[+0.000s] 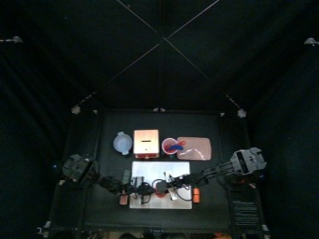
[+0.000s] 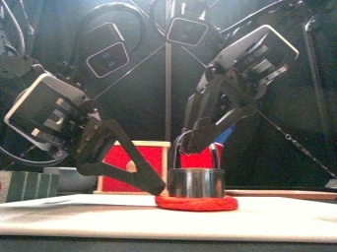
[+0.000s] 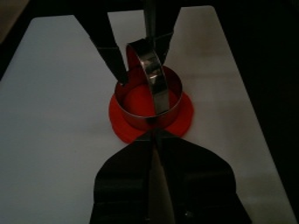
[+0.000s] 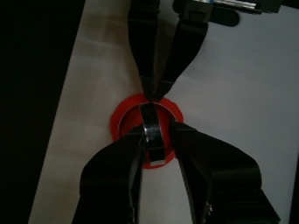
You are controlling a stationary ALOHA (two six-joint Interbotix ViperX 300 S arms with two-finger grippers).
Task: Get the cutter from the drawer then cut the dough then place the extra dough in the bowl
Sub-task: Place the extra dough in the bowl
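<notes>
Behind the white cutting board (image 1: 162, 167), toward its right, lies a pink tray (image 1: 200, 149) beside a red cup (image 1: 173, 146).

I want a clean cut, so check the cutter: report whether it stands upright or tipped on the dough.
Upright. In the front view the cutter stands on the red dough, wall vertical, lower rim flat against it.

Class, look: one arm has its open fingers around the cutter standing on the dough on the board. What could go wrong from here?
1. If the dough sticks, the round metal cutter with a flat strip handle, between the right gripper's open fingers, may lift the flat red dough disc with it.
2. The left gripper, fingers shut, seems to touch only the disc's edge, so the disc could slide on the white cutting board.
</notes>
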